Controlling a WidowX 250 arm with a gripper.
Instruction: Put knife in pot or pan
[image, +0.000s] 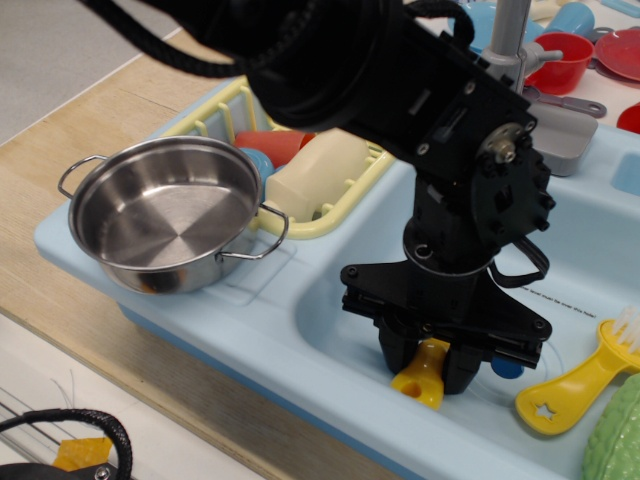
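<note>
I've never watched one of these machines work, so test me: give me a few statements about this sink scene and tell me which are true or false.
1. The claw is closed around the yellow handle of the knife. True.
2. The knife lies inside the steel pot. False: the pot is empty, and the knife is down in the sink basin.
3. The pot sits on the left corner of the blue sink unit. True.
4. The yellow brush is held by the claw. False: it lies free in the basin, to the right of the claw.
5. The dish rack is empty. False: it holds cups.
</note>
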